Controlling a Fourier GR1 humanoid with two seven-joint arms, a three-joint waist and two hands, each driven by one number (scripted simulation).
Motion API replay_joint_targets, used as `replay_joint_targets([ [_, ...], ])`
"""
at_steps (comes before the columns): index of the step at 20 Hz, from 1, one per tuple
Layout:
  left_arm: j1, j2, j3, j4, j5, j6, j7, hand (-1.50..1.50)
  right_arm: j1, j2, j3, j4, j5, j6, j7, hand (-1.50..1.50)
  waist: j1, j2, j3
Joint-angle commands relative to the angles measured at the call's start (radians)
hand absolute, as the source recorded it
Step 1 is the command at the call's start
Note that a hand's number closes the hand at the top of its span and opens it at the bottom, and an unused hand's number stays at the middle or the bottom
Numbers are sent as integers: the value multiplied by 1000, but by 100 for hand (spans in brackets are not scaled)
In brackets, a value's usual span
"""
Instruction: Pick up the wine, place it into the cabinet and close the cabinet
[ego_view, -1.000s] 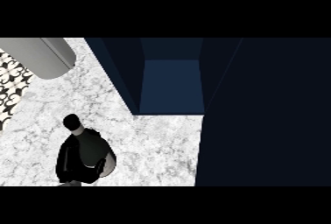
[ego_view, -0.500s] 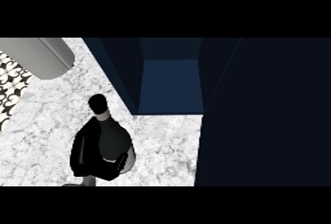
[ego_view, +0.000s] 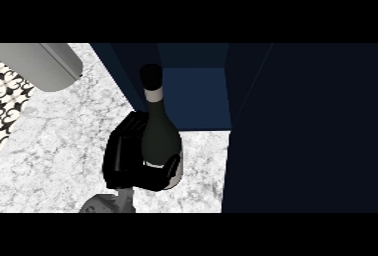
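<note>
My hand (ego_view: 124, 157) was wrapped round the wine bottle (ego_view: 159, 137), black fingers (ego_view: 166, 170) curled across its lower body with the palm on the bottle's left side. I couldn't tell from this view which arm it belonged to; the grey forearm (ego_view: 111, 202) came in at the lower edge, left of centre, so I logged it as the left one. No other hand showed.

The wine bottle was dark with a pale band below a black cap (ego_view: 150, 75). Its neck pointed to the top of the view, toward the cabinet (ego_view: 193, 97), and the cap overlapped the cabinet's left wall. I couldn't tell if the bottle's base touched the surface (ego_view: 59, 145).

The surface was white marble. The cabinet was dark blue, its opening showing a lighter blue inside. Its door (ego_view: 303, 130) stood open, a dark panel filling the right side. A grey curved object (ego_view: 40, 65) sat top left, with a black-and-white patterned patch (ego_view: 11, 102) at the left edge.
</note>
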Motion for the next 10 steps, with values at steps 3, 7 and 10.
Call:
replay_joint_targets([
  [3, -163, 0, 8, 82, 13, 131, 85, 150, 49, -24, -56, -233, -155, 13, 106, -150, -8, 2, 0],
  [7, -278, 0, -20, 173, 26, 224, 104, 150, 77, -8, -43, -150, -116, 44, 16, -150, -5, 3, 0],
  [10, -308, 0, 18, 271, 30, 202, 67, 150, 49, 1, -45, -184, -131, 28, 67, -150, -7, 4, -1],
])
